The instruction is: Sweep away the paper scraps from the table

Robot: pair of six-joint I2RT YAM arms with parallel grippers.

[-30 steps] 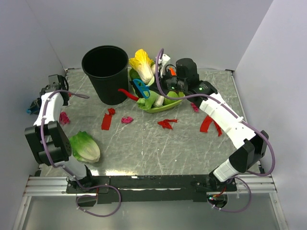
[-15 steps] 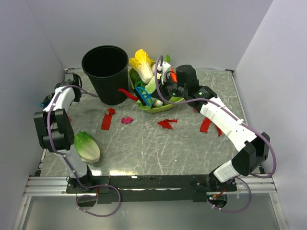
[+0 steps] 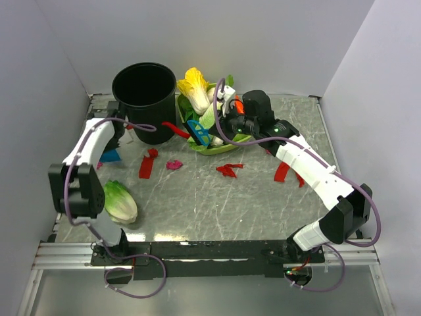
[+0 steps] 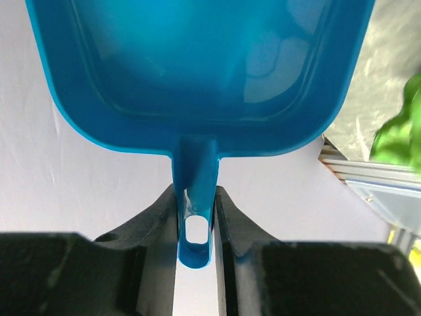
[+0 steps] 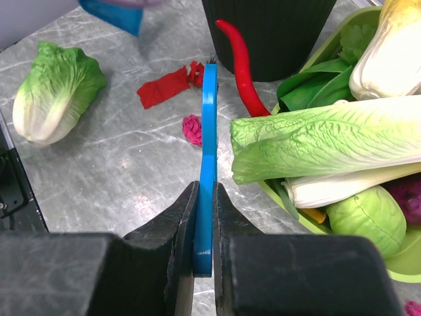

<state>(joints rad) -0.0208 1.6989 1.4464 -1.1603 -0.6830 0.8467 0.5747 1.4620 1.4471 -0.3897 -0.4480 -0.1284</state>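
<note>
**Both pincers clamped on blue plastic tools, with paper bits loose on the table**

The right gripper (image 5: pixel 204 197) is closed tight on a flat blue plastic tool (image 5: pixel 208 131), seen edge-on and reaching straight ahead from the jaws. Just left of the tool lies a magenta-pink wad (image 5: pixel 192 128), and at its far tip a red strip (image 5: pixel 166 87). Both rest on the grey-green marbled table (image 5: pixel 118 171). To the tool's right is a lime-green plastic tray (image 5: pixel 332 49) of leafy vegetables. Ahead, a glossy red chili pepper (image 5: pixel 241 66) sticks out of the tray in front of a round black bucket (image 5: pixel 263 29). Far to the left is a green lettuce head (image 5: pixel 52 92). The left gripper (image 4: pixel 196 217) pinches the stub handle of a blue plastic dustpan (image 4: pixel 197 72), its pan spreading ahead of the fingers. From above, more paper scraps (image 3: pixel 228 170) lie on the table between the two arms.
</note>
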